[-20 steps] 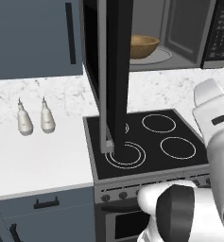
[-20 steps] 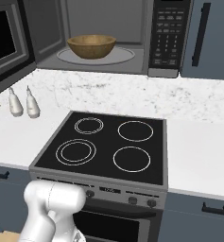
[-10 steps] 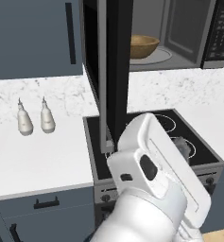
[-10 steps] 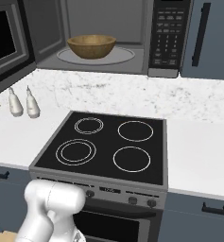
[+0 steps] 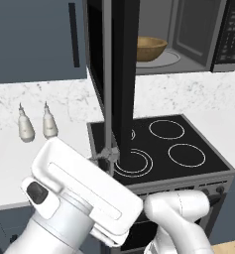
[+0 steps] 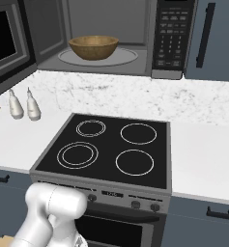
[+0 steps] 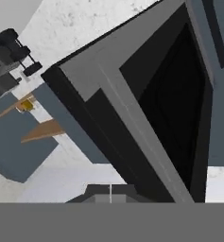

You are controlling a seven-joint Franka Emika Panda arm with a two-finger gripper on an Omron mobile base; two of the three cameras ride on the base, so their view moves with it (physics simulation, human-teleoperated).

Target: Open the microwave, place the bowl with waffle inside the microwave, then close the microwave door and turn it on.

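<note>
The microwave (image 6: 135, 29) stands open above the counter, keypad (image 6: 171, 38) at its right. The wooden bowl (image 6: 93, 47) sits on the turntable inside; I cannot see its contents. In the left base view the bowl (image 5: 149, 48) shows past the microwave door (image 5: 123, 74), which is swung out edge-on towards me. The door (image 6: 2, 43) hangs at far left in the right base view. My gripper (image 7: 110, 191) is shut and holds nothing, just outside the door's dark glass (image 7: 170, 104). My arm (image 5: 84, 191) crosses the lower left foreground, left of the door.
The black four-ring stovetop (image 6: 106, 149) lies below the microwave. Two small white bottles (image 5: 37, 124) stand on the marble counter (image 5: 10, 158) at the left. Blue-grey cabinets (image 6: 215, 34) flank the microwave. The open door juts out over the stove's left edge.
My arm has swung from the right side of the left base view across to the lower left foreground, beside the open door. Bowl and door have not moved.
</note>
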